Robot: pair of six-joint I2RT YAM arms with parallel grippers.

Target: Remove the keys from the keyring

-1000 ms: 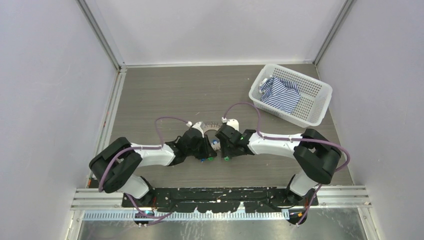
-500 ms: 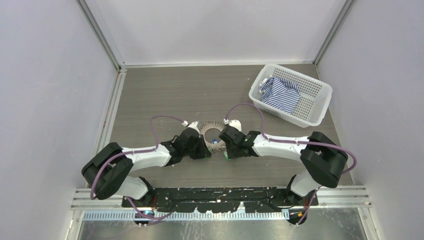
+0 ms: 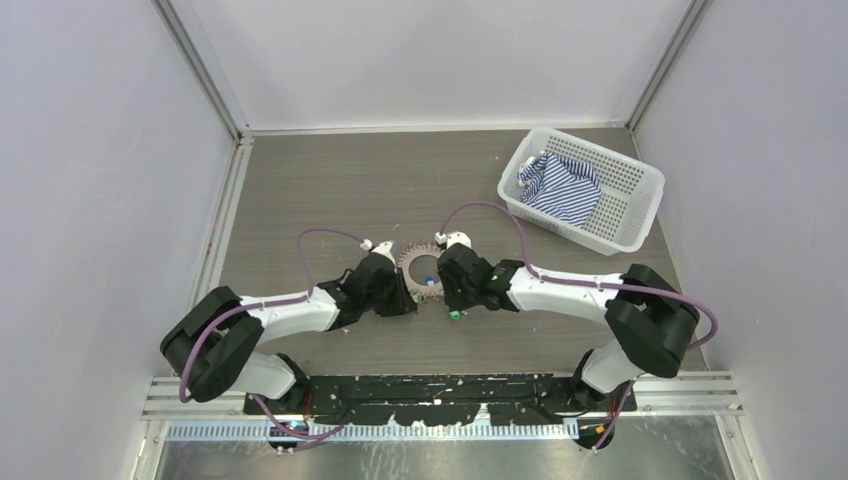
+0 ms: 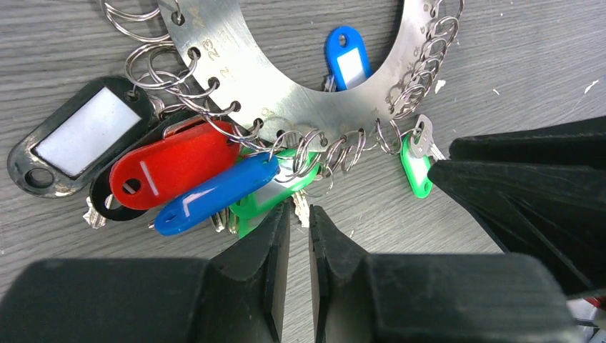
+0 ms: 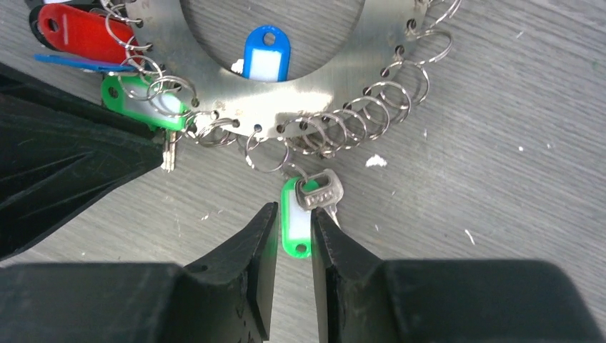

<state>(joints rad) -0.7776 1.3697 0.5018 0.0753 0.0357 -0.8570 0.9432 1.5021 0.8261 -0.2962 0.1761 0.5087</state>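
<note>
The keyring point(image 3: 412, 262) is a flat grey metal disc with wire loops round its rim, lying on the table; it also shows in the left wrist view point(image 4: 286, 100) and the right wrist view point(image 5: 321, 100). A bunch of keys with red point(image 4: 171, 161), blue point(image 4: 214, 193), black point(image 4: 78, 139) and green tags hangs from it. My left gripper point(image 4: 299, 211) is open by a narrow gap, with a key tip at its mouth. My right gripper point(image 5: 294, 209) is narrowly open around a lone green tag point(image 5: 294, 218) with a silver key. A small blue tag point(image 5: 264, 53) lies in the ring's centre.
A white perforated basket point(image 3: 630, 215) holding a striped cloth point(image 3: 560, 188) stands at the back right. The two grippers point(image 3: 405, 296) point(image 3: 442, 294) sit close together at the ring's near edge. Walls enclose the table on three sides.
Both arms have stayed at the keyring's near rim. The ring has stayed in about the same place.
</note>
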